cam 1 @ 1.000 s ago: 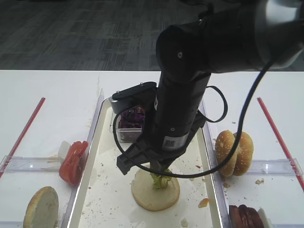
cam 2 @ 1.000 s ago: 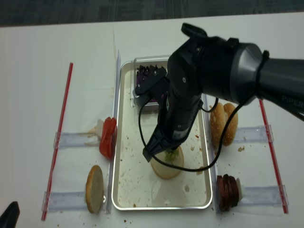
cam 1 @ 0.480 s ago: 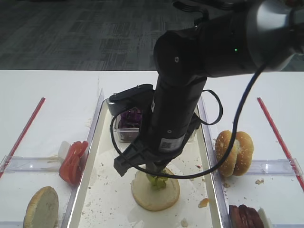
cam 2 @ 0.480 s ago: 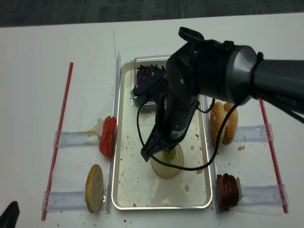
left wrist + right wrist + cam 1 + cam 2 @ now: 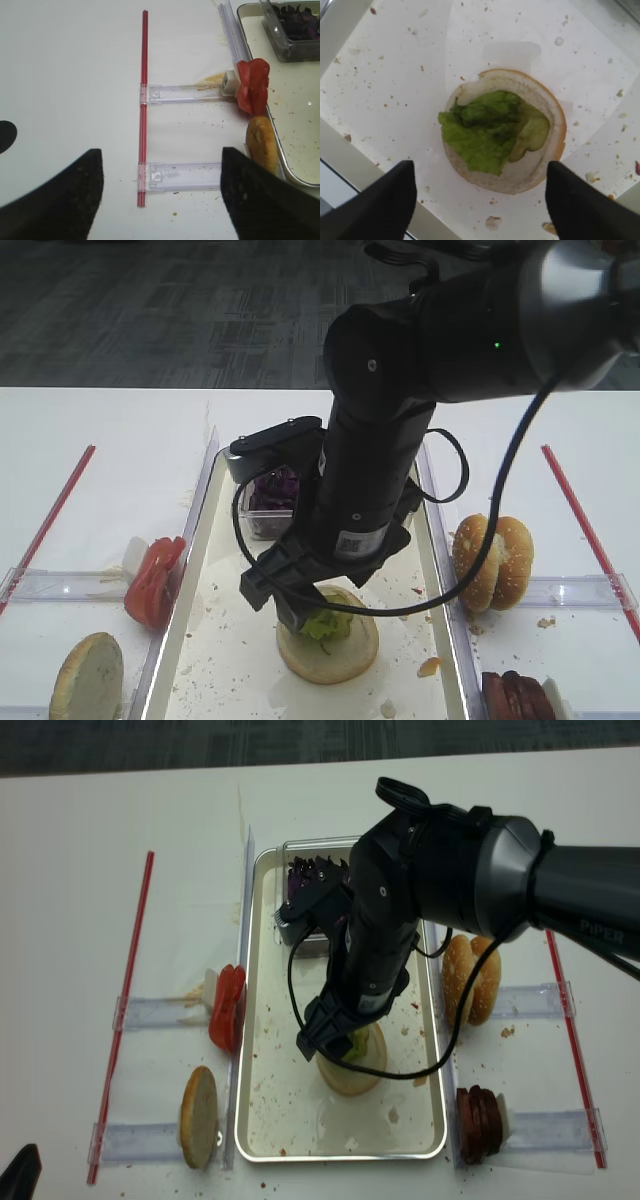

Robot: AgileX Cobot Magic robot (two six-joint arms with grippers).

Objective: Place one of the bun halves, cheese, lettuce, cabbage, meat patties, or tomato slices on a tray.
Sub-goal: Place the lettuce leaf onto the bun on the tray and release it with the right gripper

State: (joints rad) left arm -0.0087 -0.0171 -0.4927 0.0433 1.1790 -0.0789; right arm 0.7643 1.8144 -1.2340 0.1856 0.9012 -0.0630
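Where jaws pinched lettuce (image 5: 487,131) a second ago | right gripper (image 5: 479,192) released, spread | leaf rests on bun half (image 5: 540,107)

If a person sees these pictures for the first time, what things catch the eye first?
The big black right arm dominates, its open pincer hanging over the tray. Directly beneath lies a bun half topped with green lettuce. Red tomato slices stand left of the tray.

Glossy black casing on the right arm (image 5: 420,370), catching the light, above a tray (image 5: 262,1120) with a bright metal rim and a matt, crumb-speckled cream floor. Lettuce (image 5: 485,127) looks crinkled and moist on the bun half (image 5: 545,112), spongy-faced. Clear plastic box (image 5: 280,35), probably hard plastic; matt white counter (image 5: 75,75).
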